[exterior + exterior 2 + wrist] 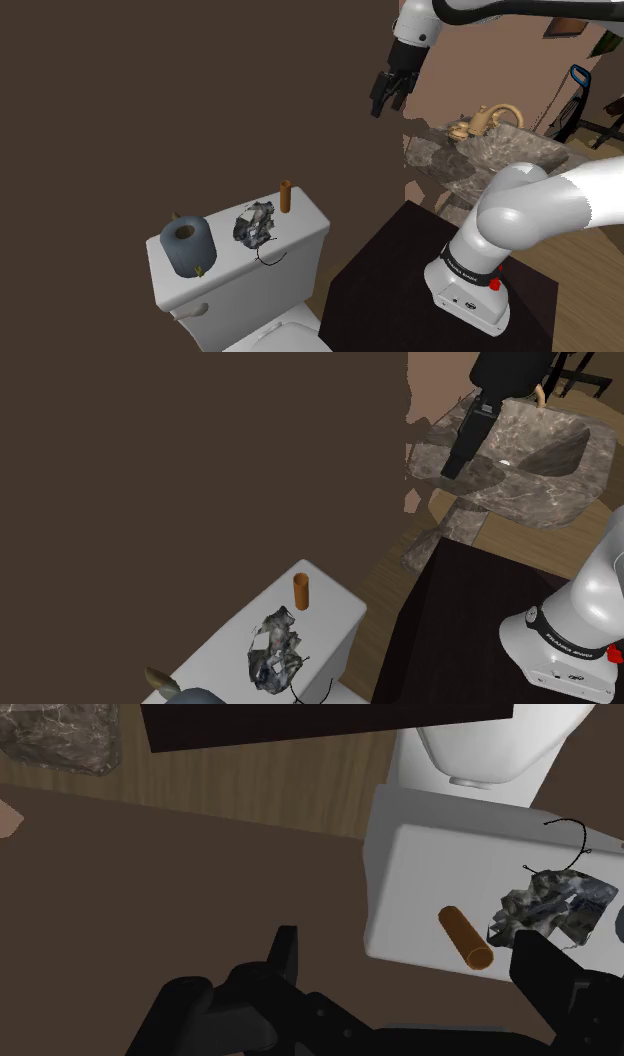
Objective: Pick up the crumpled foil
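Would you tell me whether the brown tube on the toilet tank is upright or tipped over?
Upright: the brown tube stands on end on the tank lid, beside the crumpled foil.

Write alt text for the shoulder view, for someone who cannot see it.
A piece of crumpled foil lies on the lid of a white toilet tank, between a dark roll and an upright brown tube. The white arm's black gripper hangs open high above and to the right, holding nothing, near a stone sink.
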`<state>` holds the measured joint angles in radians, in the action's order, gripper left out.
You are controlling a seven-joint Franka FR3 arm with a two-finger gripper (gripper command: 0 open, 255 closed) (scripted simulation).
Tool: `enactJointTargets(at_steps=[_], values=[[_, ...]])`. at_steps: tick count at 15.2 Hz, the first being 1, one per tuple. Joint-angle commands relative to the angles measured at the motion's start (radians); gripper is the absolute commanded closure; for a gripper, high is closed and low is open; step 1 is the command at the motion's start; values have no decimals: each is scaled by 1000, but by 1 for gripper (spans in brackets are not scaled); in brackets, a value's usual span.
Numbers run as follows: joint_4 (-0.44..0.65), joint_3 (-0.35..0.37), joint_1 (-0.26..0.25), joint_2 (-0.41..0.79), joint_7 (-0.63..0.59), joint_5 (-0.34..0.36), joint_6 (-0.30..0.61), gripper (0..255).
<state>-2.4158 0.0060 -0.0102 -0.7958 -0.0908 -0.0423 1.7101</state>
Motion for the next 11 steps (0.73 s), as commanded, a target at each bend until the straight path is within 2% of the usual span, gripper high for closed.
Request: enactJointTargets(at_steps=[1, 11], values=[[0, 0, 0, 0, 0, 0, 0, 0], [-76, 39, -57, 253, -56, -150, 297, 0]])
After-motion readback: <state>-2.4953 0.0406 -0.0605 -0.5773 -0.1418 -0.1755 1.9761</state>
